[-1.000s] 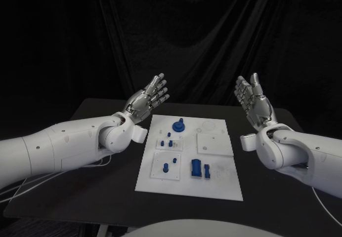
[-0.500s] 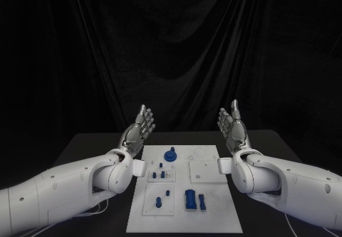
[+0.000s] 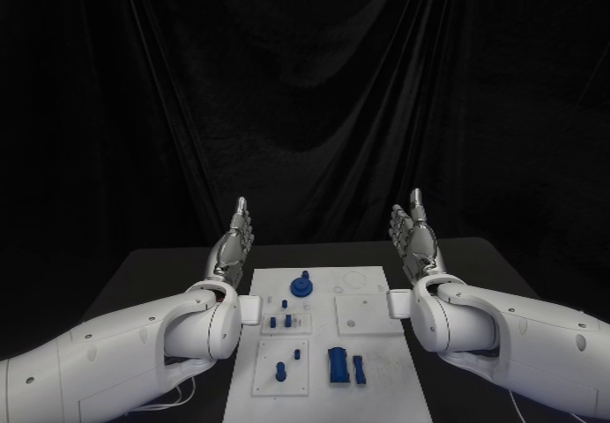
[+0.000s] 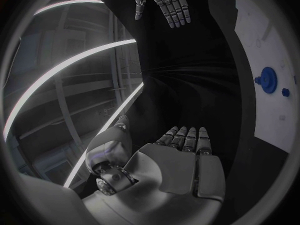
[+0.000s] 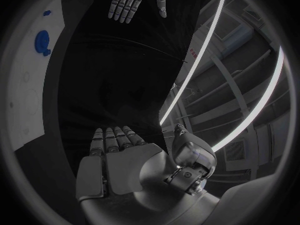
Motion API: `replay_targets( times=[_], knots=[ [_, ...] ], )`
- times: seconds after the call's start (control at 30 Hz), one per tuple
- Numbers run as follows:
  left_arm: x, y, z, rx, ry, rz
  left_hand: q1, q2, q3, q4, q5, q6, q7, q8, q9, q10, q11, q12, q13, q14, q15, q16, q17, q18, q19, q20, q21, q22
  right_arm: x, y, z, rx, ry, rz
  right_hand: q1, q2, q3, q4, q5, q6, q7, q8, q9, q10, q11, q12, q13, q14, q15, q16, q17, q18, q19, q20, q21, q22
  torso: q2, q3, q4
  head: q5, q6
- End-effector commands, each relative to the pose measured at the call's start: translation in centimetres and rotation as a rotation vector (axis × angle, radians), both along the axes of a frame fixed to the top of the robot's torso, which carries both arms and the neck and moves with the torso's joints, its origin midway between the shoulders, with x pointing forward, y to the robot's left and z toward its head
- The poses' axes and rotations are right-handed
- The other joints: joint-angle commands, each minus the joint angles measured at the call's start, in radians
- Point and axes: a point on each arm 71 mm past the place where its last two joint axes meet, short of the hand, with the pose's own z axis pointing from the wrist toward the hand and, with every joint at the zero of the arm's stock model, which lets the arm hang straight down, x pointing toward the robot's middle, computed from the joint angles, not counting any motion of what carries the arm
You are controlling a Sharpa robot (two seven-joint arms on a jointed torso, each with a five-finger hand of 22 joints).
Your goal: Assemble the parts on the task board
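- Your left hand point(image 3: 232, 249): raised upright beside the board, fingers straight, holding nothing.
- Your right hand point(image 3: 414, 238): raised likewise, empty.
- Task board point(image 3: 382, 349): flat on the table point(image 3: 152, 273) between your arms, blue parts point(image 3: 343, 365) on it.

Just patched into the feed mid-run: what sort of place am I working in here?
Likely a lab test cell or demo booth: a black table bearing a white rectangular task board with small blue plastic parts, black curtain behind, both silver hands raised empty.
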Motion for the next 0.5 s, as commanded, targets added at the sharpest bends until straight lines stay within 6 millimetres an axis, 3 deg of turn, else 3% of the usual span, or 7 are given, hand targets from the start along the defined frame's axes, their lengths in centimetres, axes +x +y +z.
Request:
replay_targets(
  times=[0.03,0.3,0.4,0.43,0.5],
  knots=[
    [-0.03,0.33,-0.03,0.034,0.008,0.058,-0.079,-0.009,0.015,-0.014,-0.006,0.0,0.007,-0.005,-0.001,-0.005,-0.001,-0.006,-0.001,0.001,-0.009,-0.004,-0.001,-0.013,0.001,-0.012,-0.003,-0.002,-0.06,-0.08,-0.13,-0.007,0.016,-0.016,-0.006,0.001,0.001,-0.004,-0.003,-0.004,0.0,-0.004,-0.001,-0.003,0.0,-0.004,-0.001,-0.005,0.0,-0.004,-0.001,-0.007,0.0,-0.005,-0.004,-0.001,0.0,0.0003,-0.0002,0.0,0.0],
    [-0.03,0.33,-0.03,0.034,0.008,0.058,-0.124,-0.009,0.015,-0.014,-0.006,0.0,0.007,-0.005,-0.001,-0.005,-0.001,-0.006,-0.001,0.001,-0.009,-0.004,-0.001,-0.013,0.001,-0.012,-0.003,-0.002,-0.06,-0.08,-0.13,-0.007,0.016,-0.016,-0.006,0.001,0.001,-0.004,-0.003,-0.004,0.0,-0.004,-0.001,-0.003,0.0,-0.004,-0.001,-0.005,0.0,-0.004,-0.001,-0.007,0.0,-0.005,-0.004,-0.001,0.0,0.0003,-0.0002,0.0,0.0],
    [-0.03,0.33,-0.03,0.034,0.008,0.058,-0.17,-0.009,0.015,-0.014,-0.006,0.0,0.007,-0.005,-0.001,-0.005,-0.001,-0.006,-0.001,0.001,-0.009,-0.004,-0.001,-0.013,0.001,-0.012,-0.003,-0.002,-0.06,-0.08,-0.13,-0.007,0.016,-0.016,-0.006,0.001,0.001,-0.004,-0.003,-0.004,0.0,-0.004,-0.001,-0.003,0.0,-0.004,-0.001,-0.005,0.0,-0.004,-0.001,-0.007,0.0,-0.005,-0.004,-0.001,0.0,0.0003,-0.0002,0.0,0.0],
    [-0.03,0.33,-0.03,0.034,0.008,0.058,-0.241,-0.009,0.015,-0.014,-0.006,0.0,0.007,-0.005,-0.001,-0.005,-0.001,-0.006,-0.001,0.001,-0.009,-0.004,-0.001,-0.013,0.001,-0.012,-0.003,-0.002,-0.06,-0.08,-0.13,-0.007,0.016,-0.016,-0.006,0.001,0.001,-0.004,-0.003,-0.004,0.0,-0.004,-0.001,-0.003,0.0,-0.004,-0.001,-0.005,0.0,-0.004,-0.001,-0.007,0.0,-0.005,-0.004,-0.001,0.0,0.0003,-0.0002,0.0,0.0],
    [-0.03,0.33,-0.03,0.034,0.008,0.058,-0.241,-0.009,0.015,-0.014,-0.006,0.0,0.007,-0.005,-0.001,-0.005,-0.001,-0.006,-0.001,0.001,-0.009,-0.004,-0.001,-0.013,0.001,-0.012,-0.003,-0.002,-0.06,-0.08,-0.13,-0.007,0.016,-0.016,-0.006,0.001,0.001,-0.004,-0.003,-0.004,0.0,-0.004,-0.001,-0.003,0.0,-0.004,-0.001,-0.005,0.0,-0.004,-0.001,-0.007,0.0,-0.005,-0.004,-0.001,0.0,0.0003,-0.0002,0.0,0.0]
  ],
)
